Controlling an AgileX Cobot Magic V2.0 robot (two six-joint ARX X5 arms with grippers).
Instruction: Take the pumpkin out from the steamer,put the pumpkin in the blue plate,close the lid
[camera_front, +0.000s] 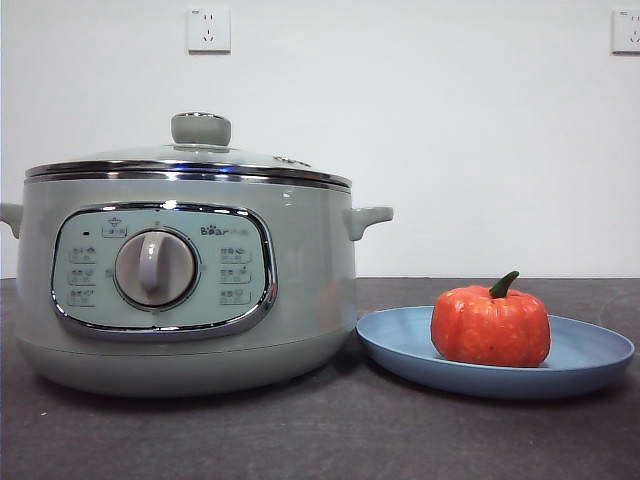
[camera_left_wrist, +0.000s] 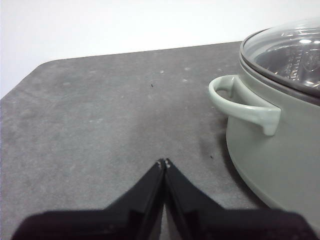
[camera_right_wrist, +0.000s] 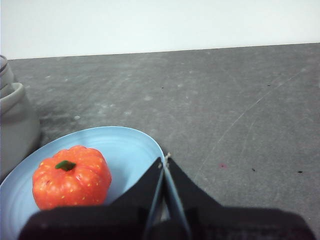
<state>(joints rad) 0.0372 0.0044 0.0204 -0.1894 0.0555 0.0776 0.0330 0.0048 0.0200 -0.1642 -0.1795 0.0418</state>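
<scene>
No claw shows in the front view. The pumpkin (camera_front: 491, 325) sits on the plate (camera_front: 590, 352), right beside the steamer (camera_front: 190, 290), and the lid (camera_front: 190, 160) rests flat on top.

In the left wrist view, the left claw (camera_left_wrist: 164, 162) is closed and empty, near the pot's handle (camera_left_wrist: 245, 102).

In the right wrist view, the right claw (camera_right_wrist: 165, 159) is closed and empty, by the plate's edge. The job looks done, so both arms should just stay back and bump nothing.

The front view looks level across the table (camera_front: 300, 440) from its near edge, close to the steamer (camera_front: 190, 290). Both wrist views look down from above the table, sharing the steamer and, on the right, the blue plate (camera_right_wrist: 125, 145).
</scene>
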